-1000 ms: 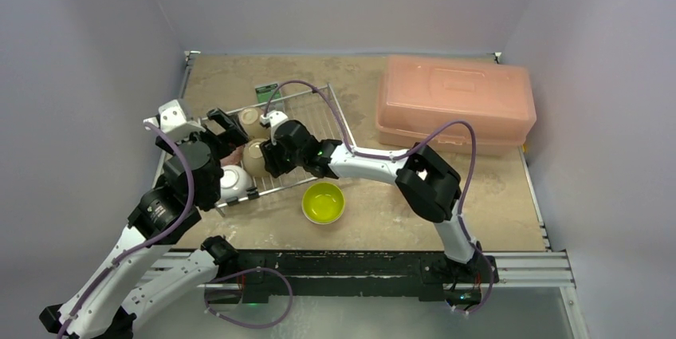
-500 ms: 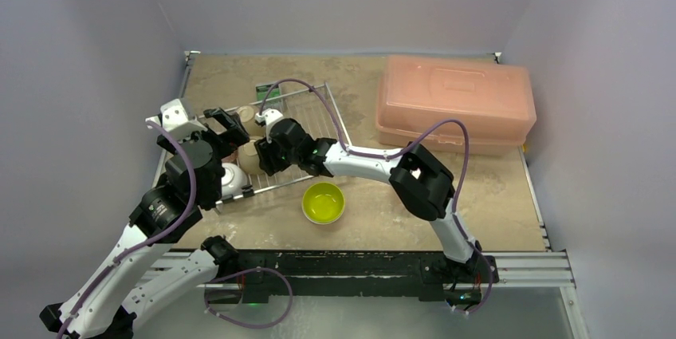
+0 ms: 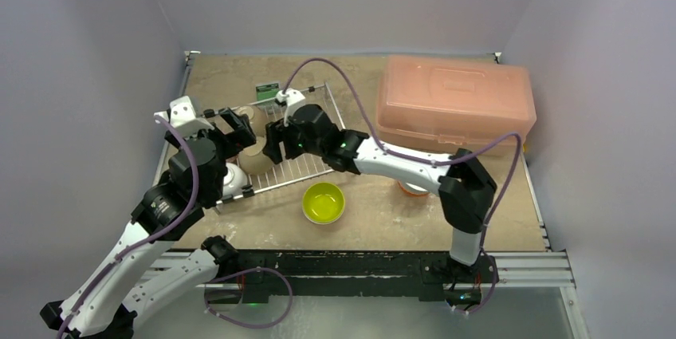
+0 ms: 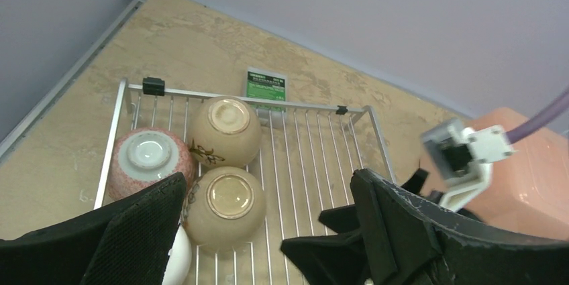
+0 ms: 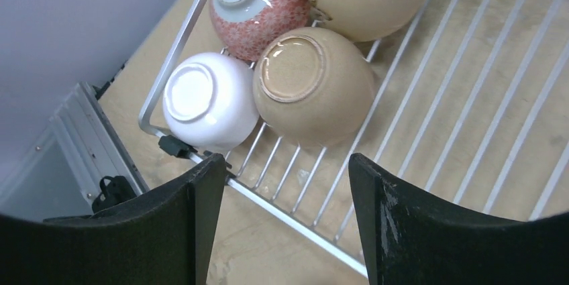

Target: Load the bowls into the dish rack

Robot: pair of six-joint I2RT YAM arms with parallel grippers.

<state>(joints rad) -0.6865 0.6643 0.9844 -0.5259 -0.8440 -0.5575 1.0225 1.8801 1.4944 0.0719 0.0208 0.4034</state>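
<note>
Since the lime-green bowl (image 3: 323,202) sits upright on the table (image 3: 383,223) just in front of the dish rack (image 4: 201,92), pinch its rim: prob. light, rigid, glazed, so slick & chippable. Rack holds 4 upturned: beige bowls (image 5: 313,84) x2, white bowl (image 5: 209,100), red-patterned bowl (image 5: 258,5). Left gripper (image 4: 268,181) gapes wide, empty; right gripper (image 5: 282,164) parted, empty; both above rack. Green card (image 4: 266,85) behind rack: text too small to read.

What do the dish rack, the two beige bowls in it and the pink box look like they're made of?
Dish rack: thin silvery rods with a sheen, likely plated or stainless steel wire. Beige bowls: probably glazed ceramic, glossy highlights, duller foot rings. Pink box: translucent plastic, moulded lid, soft satin look.
</note>
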